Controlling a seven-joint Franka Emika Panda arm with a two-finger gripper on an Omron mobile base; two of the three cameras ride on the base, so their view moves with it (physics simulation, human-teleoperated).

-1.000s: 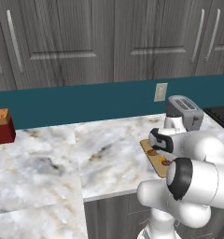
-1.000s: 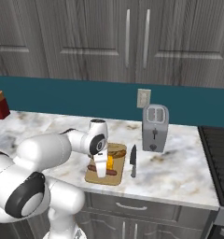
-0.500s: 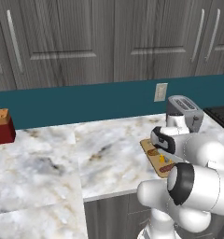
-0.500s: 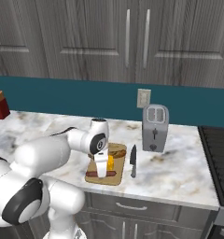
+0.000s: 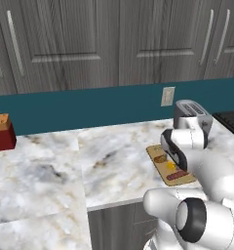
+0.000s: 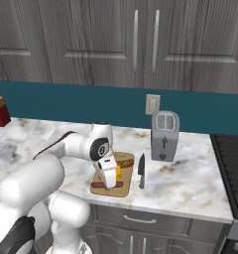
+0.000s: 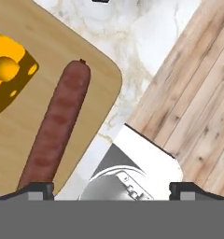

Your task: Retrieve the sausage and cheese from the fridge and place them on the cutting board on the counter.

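The sausage lies flat on the cutting board, beside the cheese, a yellow wedge with holes. My gripper hangs just above the board's end, open wide, nothing between its fingertips; the sausage's near end lies by the left tip. From the right base, the gripper stands over the board on the counter, with cheese and sausage at its side. From the left base, the board carries cheese and sausage. The fridge is out of view.
A knife lies right of the board, and a silver toaster stands behind it. A brown long item sits at the board's far end. A red box stands far left. The counter's front edge runs close to the board.
The jaws have gone from shut to wide open, and the sausage now lies free on the board. The arm has shifted slightly over the board.
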